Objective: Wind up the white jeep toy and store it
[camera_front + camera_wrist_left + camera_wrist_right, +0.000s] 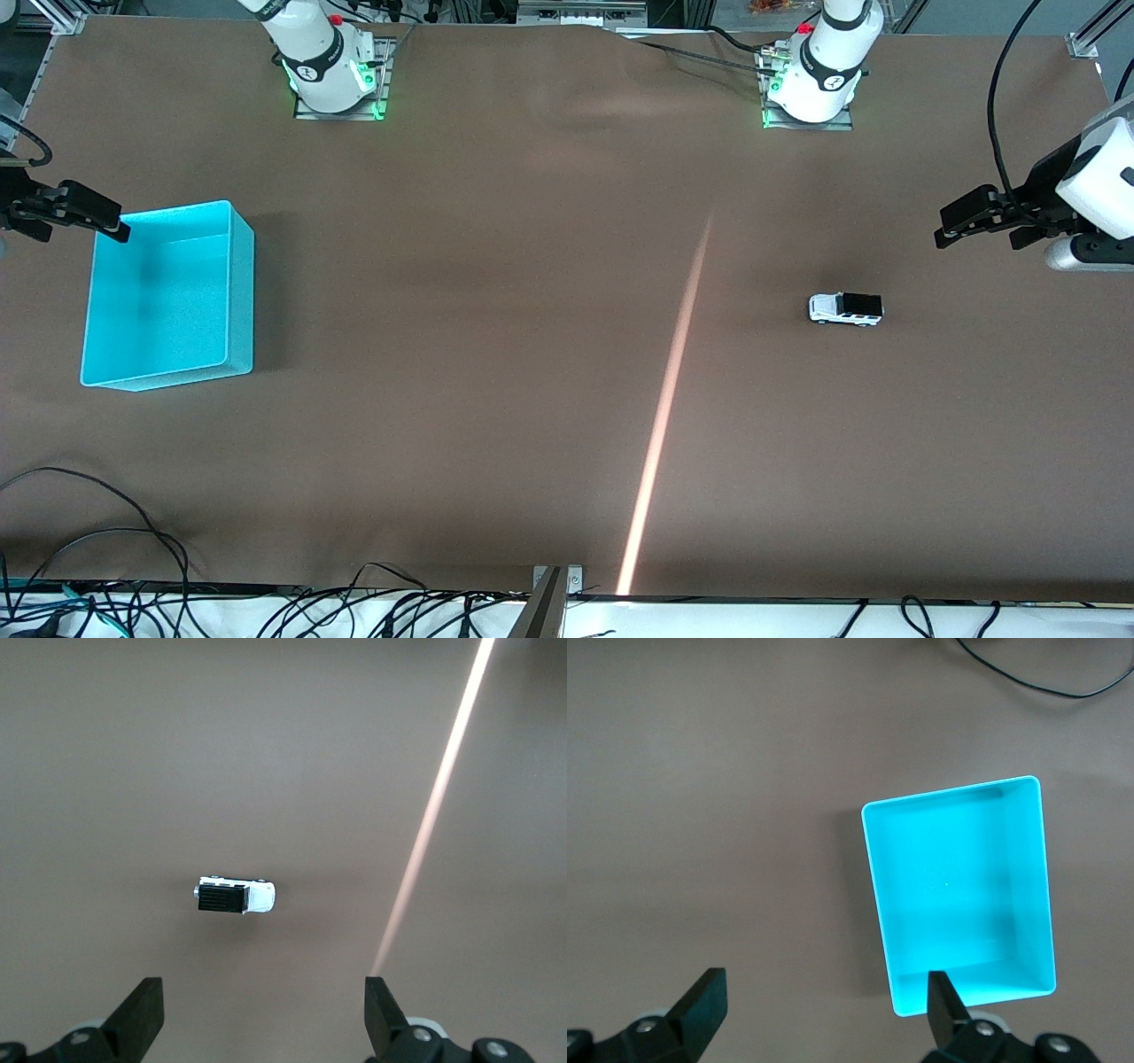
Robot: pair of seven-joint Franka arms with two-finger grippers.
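Brown table (496, 354) spans scene, pale light streak (664, 416) running diagonally across it. Cyan bin (168, 297) sits toward right arm's end, open top up, nothing visible inside. Right gripper (84, 217) hangs in air over bin's edge, jaws wide, holding nothing. Left gripper (970, 221) hangs above bare table at left arm's end, jaws wide, holding nothing. White jeep toy (846, 308) stands on its wheels on table, near left gripper, well apart from bin, touched by neither gripper.
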